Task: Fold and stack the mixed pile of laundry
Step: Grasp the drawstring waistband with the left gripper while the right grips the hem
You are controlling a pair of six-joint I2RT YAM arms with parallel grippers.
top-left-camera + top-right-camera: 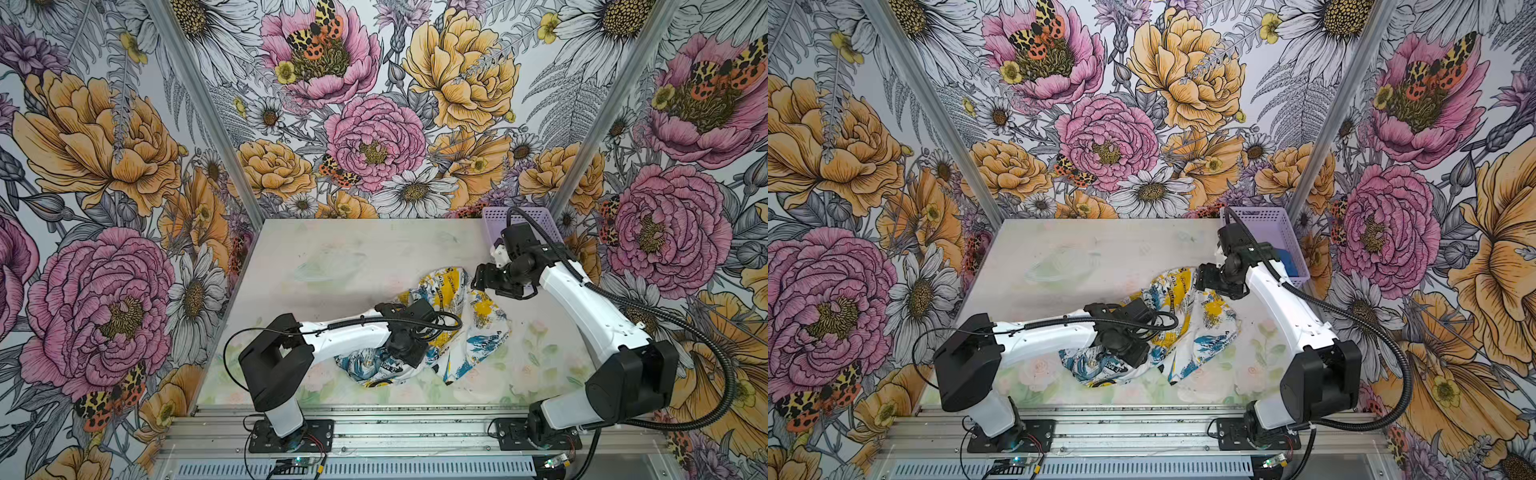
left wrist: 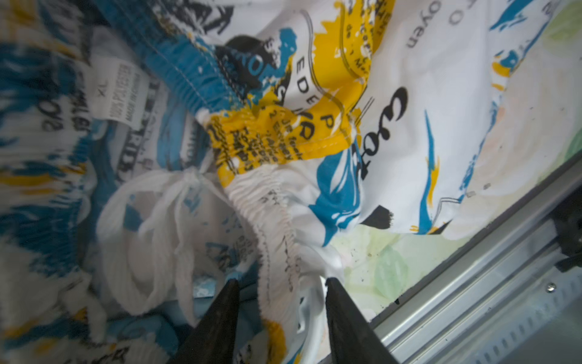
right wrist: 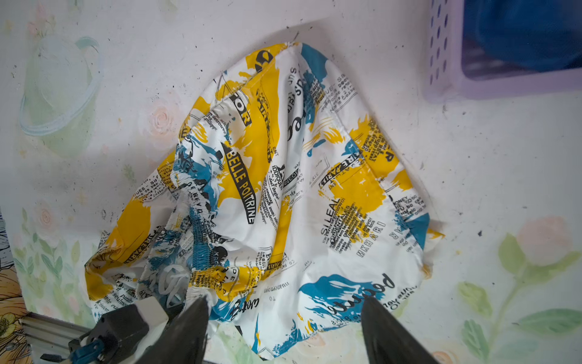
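Roughly at the front middle of the desk (image 1: 332,249) lay the printed shorts (image 1: 486,328), crumpled in a loose heap: white cloth covered in black newspaper lettering with yellow and blue splashes. The blue T-shirt (image 1: 1289,259), the other piece of laundry, sat apart in the lavender basket (image 1: 1262,216) at the back right corner. The shorts looked thin, light and slippery, likely to slide and sag wherever they were lifted. The gathered elastic waistband (image 2: 277,220), thicker and ridged, seemed the surest place to take hold, with a white drawstring (image 2: 176,201) and a size label (image 2: 116,91) bunched just beside it. The left arm's fingers (image 2: 220,315) stood parted on either side of that waistband, with the cloth between them, not visibly pinching it. The right arm's fingers (image 3: 189,331) were spread wide and held nothing, hovering above the far end of the heap. In both top views the long axis of the shorts appeared to run diagonally, with the waistband end towards the front near the left arm and the leg hems fanning towards the back and right, pointing roughly at the basket.
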